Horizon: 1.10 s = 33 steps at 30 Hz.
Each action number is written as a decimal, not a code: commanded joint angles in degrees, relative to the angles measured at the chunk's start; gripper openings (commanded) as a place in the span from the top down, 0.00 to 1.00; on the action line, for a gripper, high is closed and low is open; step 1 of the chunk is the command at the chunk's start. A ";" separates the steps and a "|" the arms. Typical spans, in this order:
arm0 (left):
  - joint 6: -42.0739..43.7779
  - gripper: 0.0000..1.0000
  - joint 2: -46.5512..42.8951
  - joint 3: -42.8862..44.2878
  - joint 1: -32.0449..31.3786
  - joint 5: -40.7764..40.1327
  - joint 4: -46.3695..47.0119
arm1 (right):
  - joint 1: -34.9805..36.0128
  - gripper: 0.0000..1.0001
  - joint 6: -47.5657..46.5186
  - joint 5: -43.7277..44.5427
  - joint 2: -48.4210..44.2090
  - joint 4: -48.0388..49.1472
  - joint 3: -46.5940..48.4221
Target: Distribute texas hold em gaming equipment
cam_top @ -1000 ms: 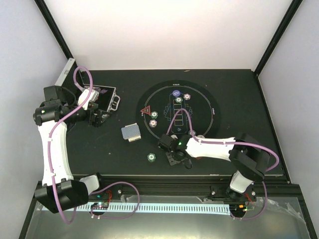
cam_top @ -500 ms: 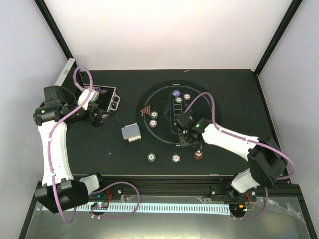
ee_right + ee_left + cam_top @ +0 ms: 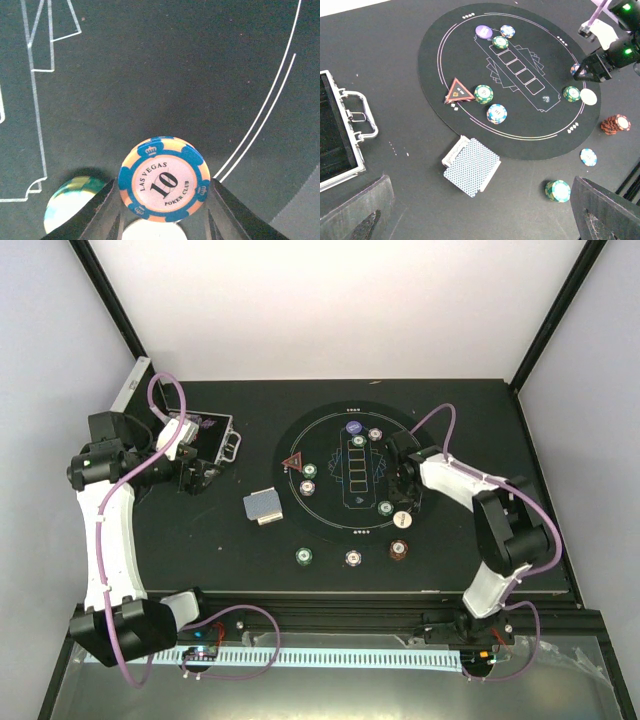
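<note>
1. Hanging by the near edge of the open metal case [image 3: 215,440] at the far left, the left gripper [image 3: 197,478] has its fingers [image 3: 362,215] spread wide, with nothing between them.
2. A deck of cards [image 3: 471,166] lies back-up on the bare table [image 3: 200,540], just left of the round mat [image 3: 431,60].
3. On the mat's left side sits a red triangle marker [image 3: 458,91]. The left green chip [image 3: 483,93] is just to its right, and a blue-and-white chip [image 3: 496,113] is a little nearer.
4. At the mat's far edge a purple disc [image 3: 483,31], the far green chip [image 3: 500,42] and a small blue chip [image 3: 507,31] cluster together.
5. Off the mat, along the near side, lie the near green chip [image 3: 304,556], a pale chip [image 3: 353,558] and a brown-red stack [image 3: 399,550].
6. Over the mat's right side, the right gripper [image 3: 162,189] is clamped on the edges of a blue-rimmed chip [image 3: 164,179] marked 10, face up. Under it on the mat are the right green chip [image 3: 75,200] and a white disc [image 3: 152,231].
</note>
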 commanded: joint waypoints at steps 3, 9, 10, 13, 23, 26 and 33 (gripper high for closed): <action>0.70 0.01 1.43 2.19 0.57 1.10 -0.79 | -3.06 0.73 -2.68 -1.50 4.62 2.75 2.92; 0.58 0.01 1.56 1.96 0.55 1.70 -0.71 | -3.77 0.72 -3.04 -1.24 7.11 3.83 2.91; 0.66 0.01 1.61 1.72 0.55 1.79 -0.62 | -3.97 0.72 -3.05 -1.27 7.45 4.10 2.89; 0.72 0.01 1.83 1.67 0.55 1.87 -0.53 | -4.18 0.69 -3.05 -1.87 8.11 4.41 2.80; 0.93 0.01 1.69 1.14 0.55 1.81 -0.55 | -4.14 0.41 -2.53 -0.23 3.96 1.03 3.39; 0.98 0.01 1.52 1.18 0.55 2.27 -0.75 | -3.95 0.36 -2.25 0.74 -0.32 -1.52 3.23; 0.57 0.01 1.55 1.35 0.55 2.72 -0.45 | 3.29 0.28 2.85 2.38 -14.83 -6.18 -3.98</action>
